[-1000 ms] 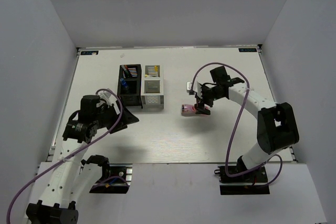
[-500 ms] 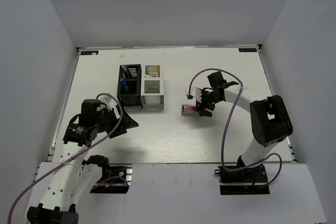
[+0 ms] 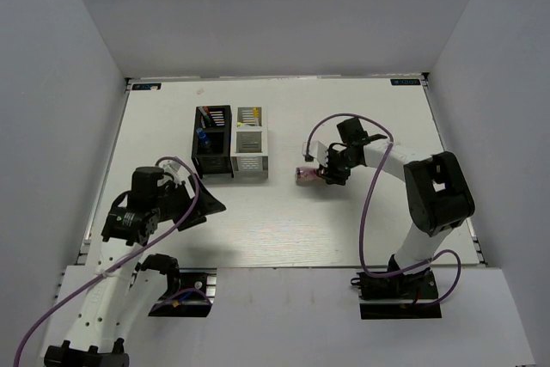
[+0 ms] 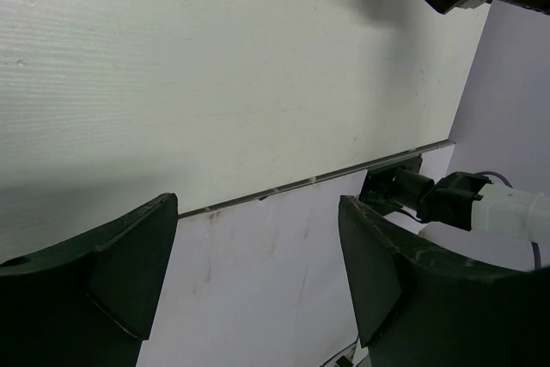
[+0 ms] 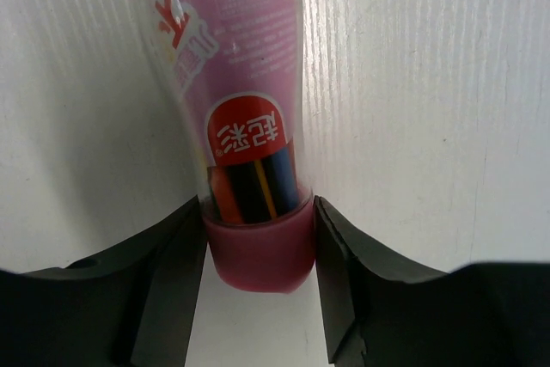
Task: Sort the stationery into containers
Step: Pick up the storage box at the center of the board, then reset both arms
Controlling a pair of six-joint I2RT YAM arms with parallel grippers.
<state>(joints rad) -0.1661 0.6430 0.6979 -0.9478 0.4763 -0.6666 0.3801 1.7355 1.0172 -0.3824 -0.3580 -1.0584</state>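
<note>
Stationery is mostly sorted: pens stand in the boxes and only a pink tube lies out on the bench (image 3: 258,234).

At the left, the left arm (image 3: 129,217) is folded low over the near corner, forearm pointing toward the middle. The left jaws are wide apart and hold nothing; only bare bench and its front edge show between them. It looks parked there to stay out of the way.

Next is the black box (image 3: 211,171), with thin pens (image 3: 215,116) on end in its far cell and a blue pen (image 3: 200,136) in its near cell. The white box (image 3: 249,166) touches its right side, with yellow-ended pens (image 3: 249,113) in its far cell; I cannot tell what its near cell holds. The open tops probably suit long things dropped in from above.

To the right, apart from the white box, the pink tube (image 3: 304,177) lies on its side, cap (image 5: 258,257) toward the right arm (image 3: 427,191). That arm reaches left from its base, elbow raised, forearm sloping down, wrist low so it meets the tube end-on. The right jaws sit against both sides of the cap, and the tube is not yet lifted off the bench. Holding the cap should let the tube be tipped upright for a cell, though so far out on the end it may droop
</note>
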